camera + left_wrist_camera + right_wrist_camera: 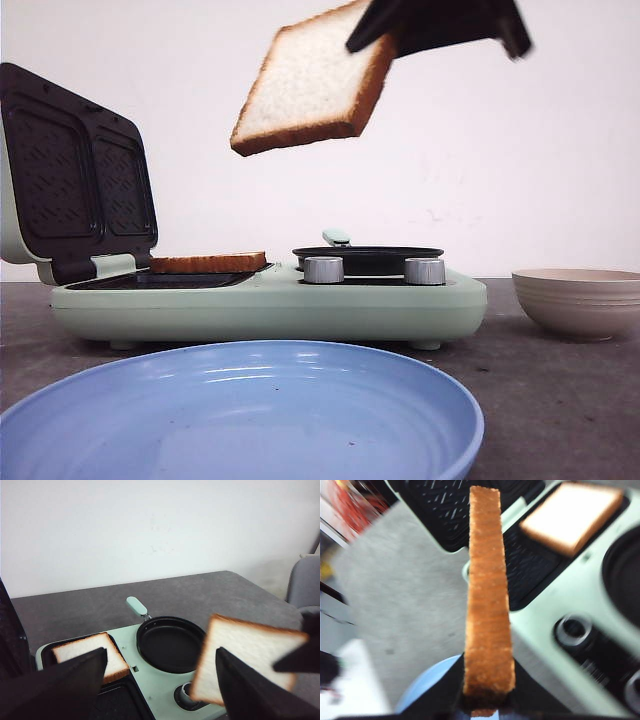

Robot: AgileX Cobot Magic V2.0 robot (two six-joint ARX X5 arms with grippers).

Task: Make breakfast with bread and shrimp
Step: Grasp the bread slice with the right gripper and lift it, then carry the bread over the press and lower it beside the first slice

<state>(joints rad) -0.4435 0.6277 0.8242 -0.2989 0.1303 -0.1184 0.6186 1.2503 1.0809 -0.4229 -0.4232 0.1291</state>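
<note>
We see our right gripper [400,40] pinching one bread slice [312,85] in the air above the sandwich maker [270,300], its fingertips blurred. The second slice [208,263] lies on the open grill plate. Our left gripper [160,680] is spread wide, holding nothing; no shrimp is visible.

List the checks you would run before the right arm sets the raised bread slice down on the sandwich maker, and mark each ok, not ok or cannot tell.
1. Right tool pinches the raised bread slice firmly by its edge: ok.
2. Sandwich maker lid stands open: ok.
3. First bread slice lies flat on the grill plate: ok.
4. Raised slice sits directly above the first: not ok, it hangs further right, above the small pan.
5. Shrimp placed on the first slice: cannot tell, none visible.
6. Left tool is open and holds nothing: ok.
</note>
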